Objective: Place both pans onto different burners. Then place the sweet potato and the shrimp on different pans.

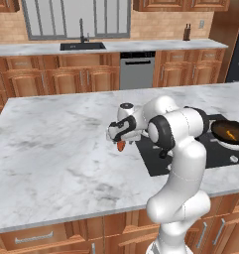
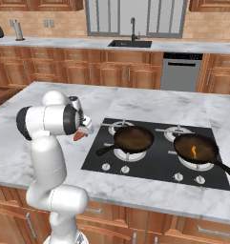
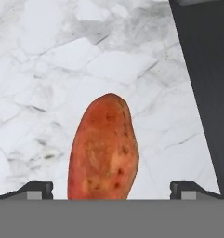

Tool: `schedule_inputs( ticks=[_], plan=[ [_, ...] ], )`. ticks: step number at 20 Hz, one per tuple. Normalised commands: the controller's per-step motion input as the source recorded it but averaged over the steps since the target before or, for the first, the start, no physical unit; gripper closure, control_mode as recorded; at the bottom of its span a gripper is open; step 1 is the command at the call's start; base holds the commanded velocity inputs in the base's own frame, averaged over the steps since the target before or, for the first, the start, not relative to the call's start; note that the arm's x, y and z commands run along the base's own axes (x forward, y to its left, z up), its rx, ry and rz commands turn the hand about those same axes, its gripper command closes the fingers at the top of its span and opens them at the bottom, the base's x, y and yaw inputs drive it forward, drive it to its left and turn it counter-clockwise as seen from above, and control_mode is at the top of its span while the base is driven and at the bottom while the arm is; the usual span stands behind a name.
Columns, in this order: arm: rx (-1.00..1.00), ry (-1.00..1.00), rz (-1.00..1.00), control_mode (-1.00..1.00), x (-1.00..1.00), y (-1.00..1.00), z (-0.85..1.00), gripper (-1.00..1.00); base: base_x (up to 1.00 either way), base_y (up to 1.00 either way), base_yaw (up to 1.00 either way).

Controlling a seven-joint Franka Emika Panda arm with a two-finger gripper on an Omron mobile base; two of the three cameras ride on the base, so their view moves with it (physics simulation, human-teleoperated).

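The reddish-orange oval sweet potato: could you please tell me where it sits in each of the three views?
Left base view: the reddish-orange oval sweet potato peeks out below the gripper, centre.
Right base view: sweet potato, left of centre.
Hand view: sweet potato, centre bottom, between the open fingertips.
Shared landmark: the black glass cooktop edge beside it.

marble island counter [image 1: 56, 149], sink [image 1: 82, 46], dishwasher [image 1: 137, 70]

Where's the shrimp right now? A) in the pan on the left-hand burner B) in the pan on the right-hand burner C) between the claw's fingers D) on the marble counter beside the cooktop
B: in the right base view the shrimp lies as a small orange curl inside the right-hand pan, while the left-hand pan holds nothing.
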Motion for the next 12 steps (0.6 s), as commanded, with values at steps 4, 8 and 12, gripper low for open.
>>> schedule_inputs(
  ticks=[4,8,12],
  plan=[
    [0.00,0.00,0.00,-1.00,0.14,0.04,-0.22,-1.00,0.00,0.00,0.00],
    [0.00,0.00,0.00,-1.00,0.07,0.05,-0.20,-1.00,0.00,0.00,0.00],
    [0.00,0.00,0.00,-1.00,0.03,0.01,-0.08,1.00,0.00,0.00,0.00]
  ],
)
